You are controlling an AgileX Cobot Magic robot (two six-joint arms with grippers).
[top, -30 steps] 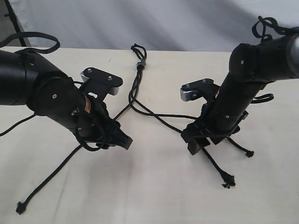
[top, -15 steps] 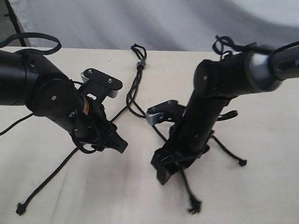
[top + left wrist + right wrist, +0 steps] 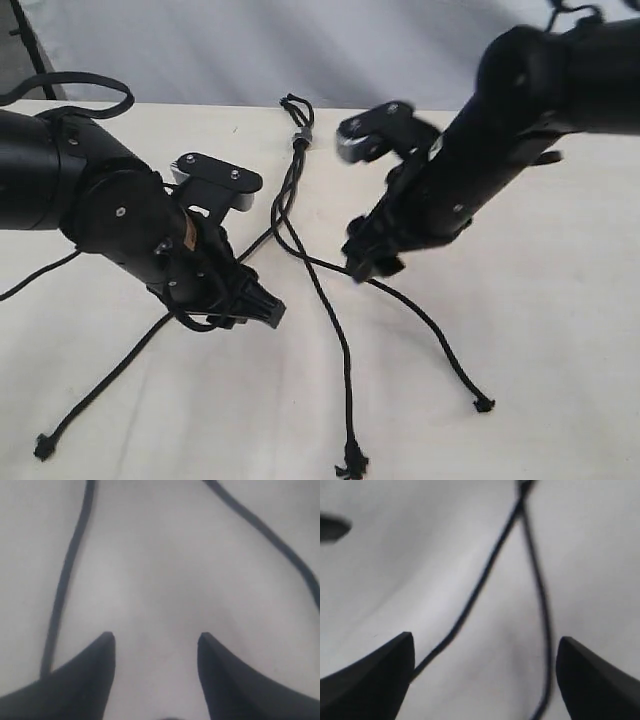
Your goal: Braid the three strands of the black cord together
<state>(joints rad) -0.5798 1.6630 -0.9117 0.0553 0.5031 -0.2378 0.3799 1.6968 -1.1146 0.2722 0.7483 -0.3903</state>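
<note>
The black cord's knot, small loop and grey band (image 3: 299, 135) lie at the far middle of the table. Below a short twisted stretch, three strands fan toward the front: the left strand (image 3: 110, 375) passes under my left arm, the middle strand (image 3: 335, 330) runs to the front edge, and the right strand (image 3: 430, 330) ends in a knot. My left gripper (image 3: 264, 309) hovers low and open (image 3: 155, 641), with a strand (image 3: 64, 585) beside one finger. My right gripper (image 3: 366, 264) is open (image 3: 485, 642) above two strands (image 3: 480, 587), holding nothing.
The beige tabletop (image 3: 560, 330) ends at a grey backdrop behind. A thicker black arm cable (image 3: 70, 85) loops over the left arm at the far left. Both arms reach over the middle of the table.
The right arm dragged a strand toward the front centre, then let it go and rose back toward the far side. That strand now lies in the middle. The left arm barely moved.
</note>
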